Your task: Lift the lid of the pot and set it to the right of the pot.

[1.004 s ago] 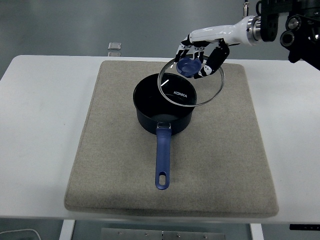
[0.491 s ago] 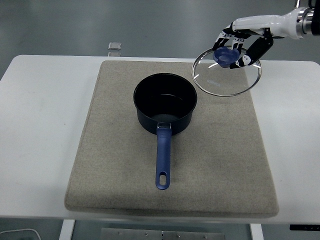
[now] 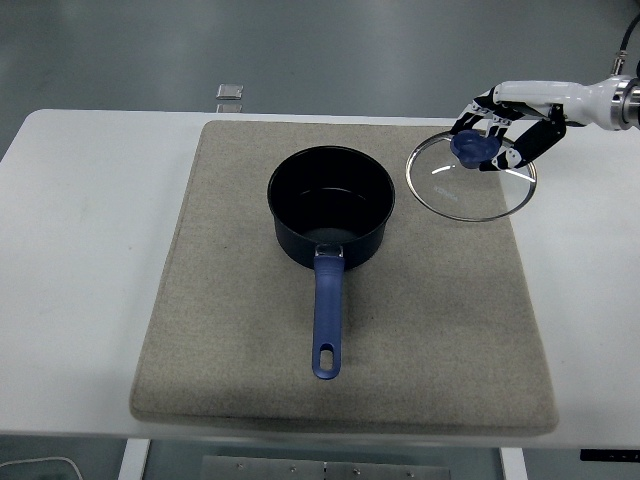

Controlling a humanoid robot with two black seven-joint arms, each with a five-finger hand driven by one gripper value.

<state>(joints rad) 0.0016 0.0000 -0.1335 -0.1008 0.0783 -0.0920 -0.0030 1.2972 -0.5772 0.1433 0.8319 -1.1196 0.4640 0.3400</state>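
Note:
A dark blue pot (image 3: pixel 330 205) with a long blue handle (image 3: pixel 326 328) stands open on the grey mat (image 3: pixel 230 330). My right hand (image 3: pixel 497 135) comes in from the right edge and is shut on the blue knob (image 3: pixel 470 146) of the glass pot lid (image 3: pixel 470 178). The lid is held tilted, to the right of the pot, low over the mat's right edge. I cannot tell whether its lower rim touches the mat. The left arm is out of view.
The white table (image 3: pixel 80 250) lies around the mat. A small clear object (image 3: pixel 230 93) lies at the table's far edge, behind the mat.
My right hand has carried the lid from over the pot's right rim out to the right and lower, toward the mat's right edge. The pot has not moved.

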